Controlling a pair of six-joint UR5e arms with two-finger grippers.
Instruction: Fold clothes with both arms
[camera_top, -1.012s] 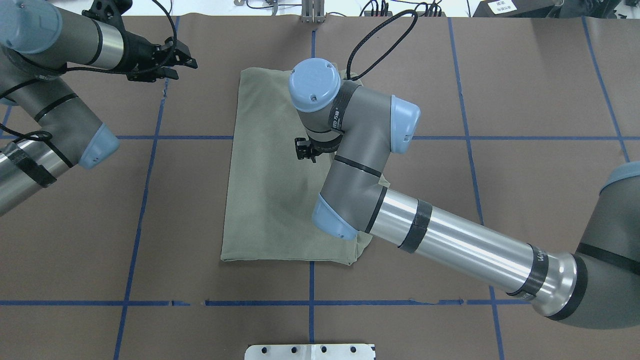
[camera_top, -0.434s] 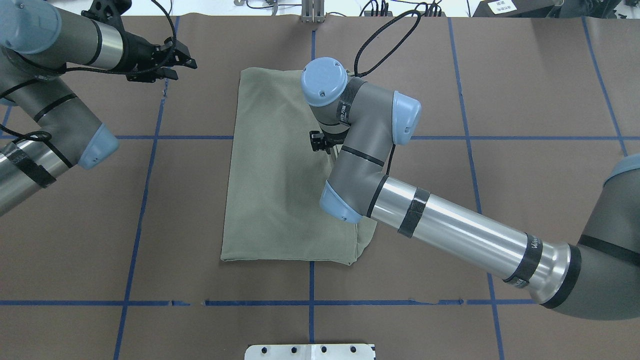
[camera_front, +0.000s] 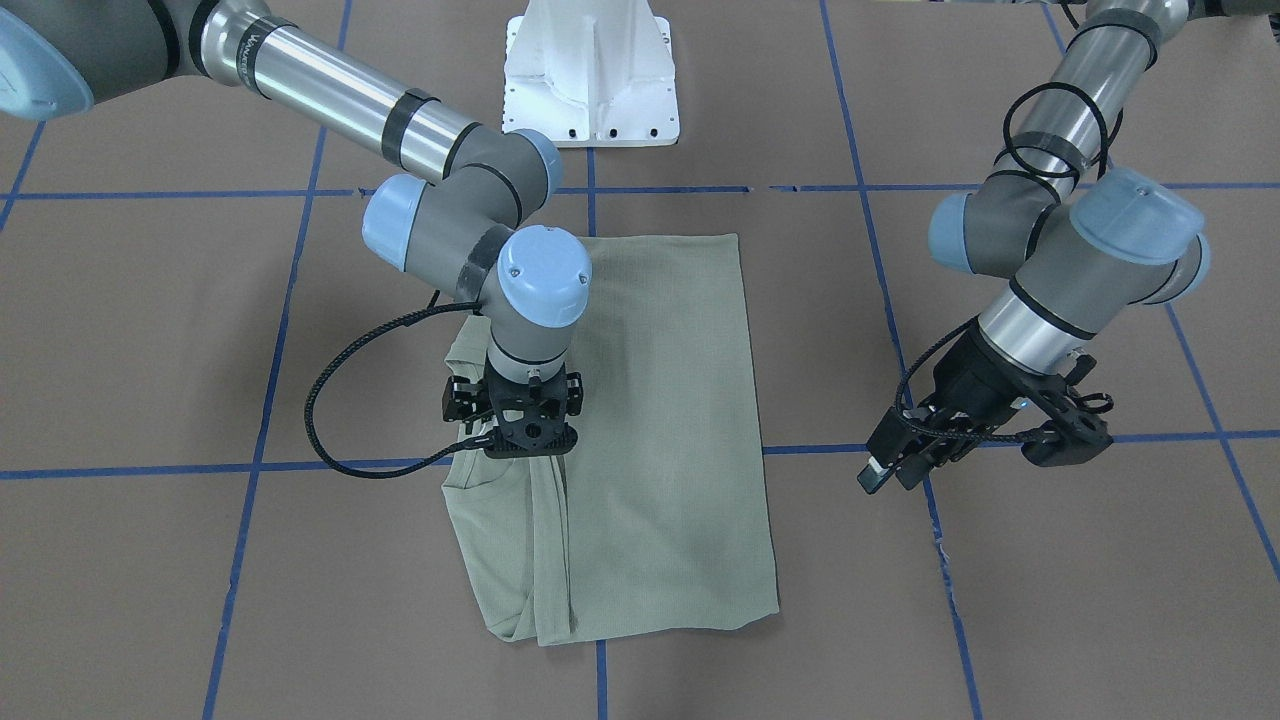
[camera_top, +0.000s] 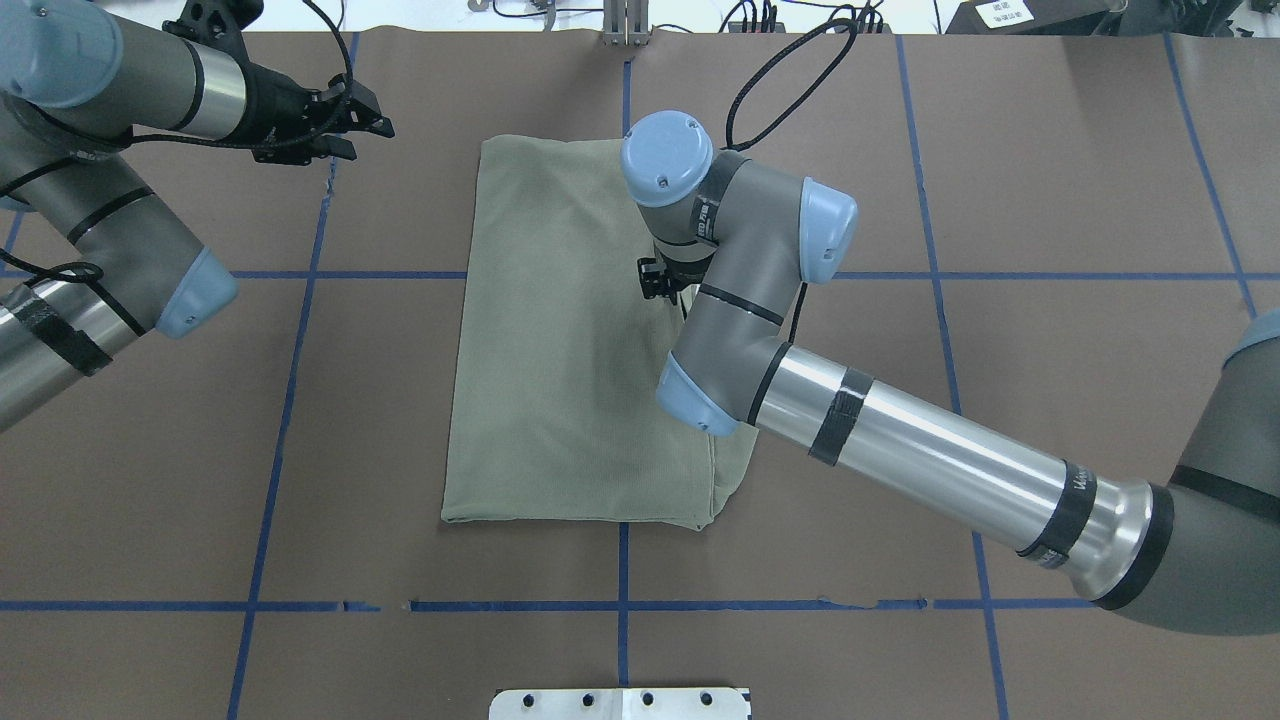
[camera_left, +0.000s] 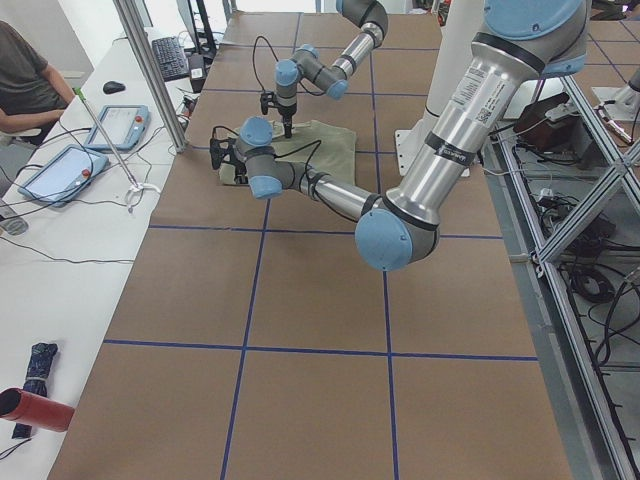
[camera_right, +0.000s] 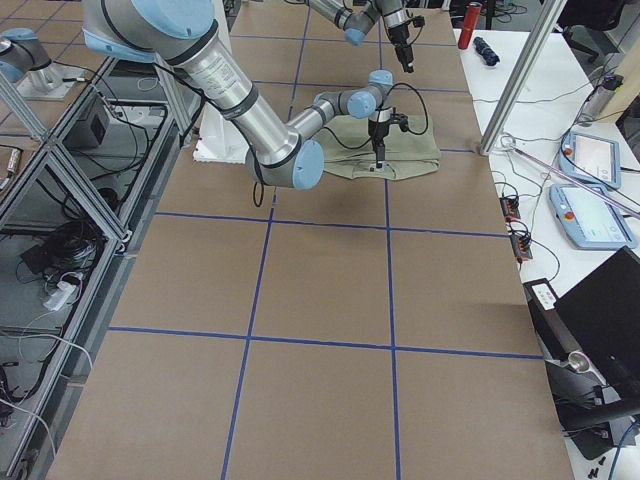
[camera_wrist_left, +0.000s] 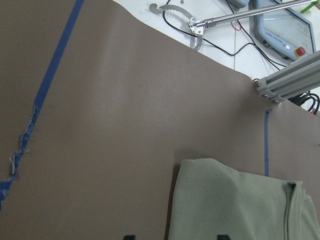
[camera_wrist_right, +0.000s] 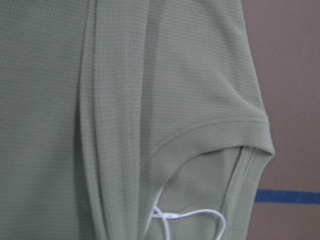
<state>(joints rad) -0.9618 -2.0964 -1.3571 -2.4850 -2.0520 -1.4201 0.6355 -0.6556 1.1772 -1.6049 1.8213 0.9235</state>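
The pale sage-green shirt lies folded into a long rectangle at the table's middle. It also shows in the front view. My right gripper points straight down onto the shirt near its folded edge on my right. Its jaws look spread and hold nothing. The right wrist view shows the shirt's ribbed collar and the white string loop close up, with no fingers in frame. My left gripper is open and empty above bare table, far left of the shirt. Its wrist view shows the shirt's far corner.
Blue tape lines divide the brown table cover. The white pedestal base stands at the robot's side of the table. A side table with tablets and a seated person lies beyond the table's far edge.
My right arm has moved to the right and slightly away from the robot across the shirt. The shirt and the left arm have stayed in place.
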